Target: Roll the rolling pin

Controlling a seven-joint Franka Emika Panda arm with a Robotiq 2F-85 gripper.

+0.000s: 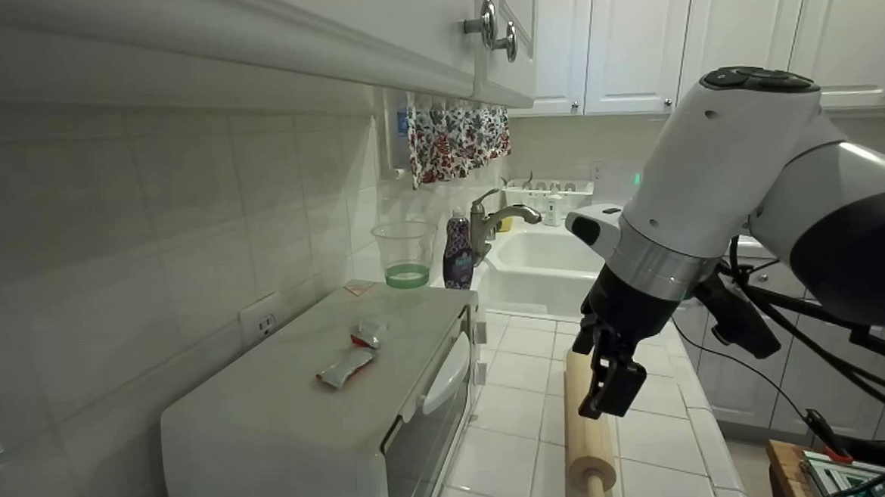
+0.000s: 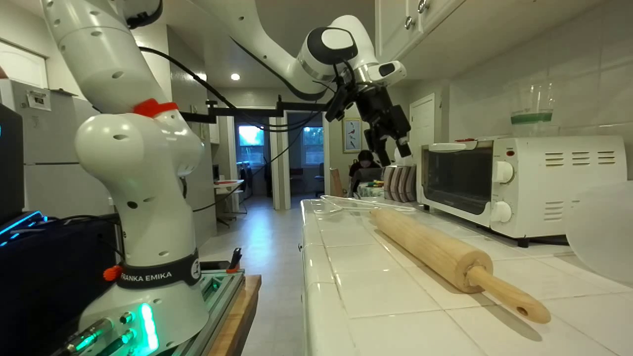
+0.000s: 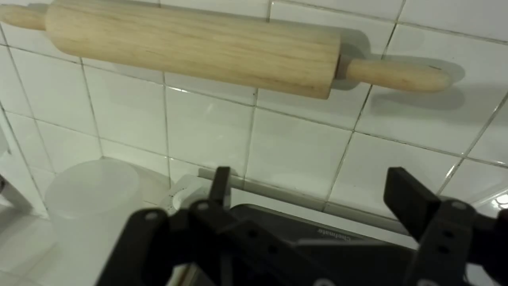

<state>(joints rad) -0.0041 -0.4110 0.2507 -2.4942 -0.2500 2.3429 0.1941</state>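
The light tan wooden rolling pin (image 1: 590, 447) lies lengthwise on the white tiled counter, and it also shows in an exterior view (image 2: 430, 242). In the wrist view the rolling pin (image 3: 194, 47) runs across the top, with both handles in sight. My black gripper (image 2: 394, 154) hangs in the air above the counter, tilted downward and apart from the pin. In an exterior view the gripper (image 1: 587, 379) hides part of the pin. In the wrist view the gripper's fingers (image 3: 311, 184) are wide apart with nothing between them.
A white toaster oven (image 2: 564, 183) stands along the wall side, with its door handle (image 1: 449, 377) facing the pin. A clear cup with a green band (image 1: 406, 258) stands behind it. A translucent container (image 3: 93, 206) is beside the oven. A sink (image 1: 546, 277) and upper cabinets (image 2: 425, 24) border the counter.
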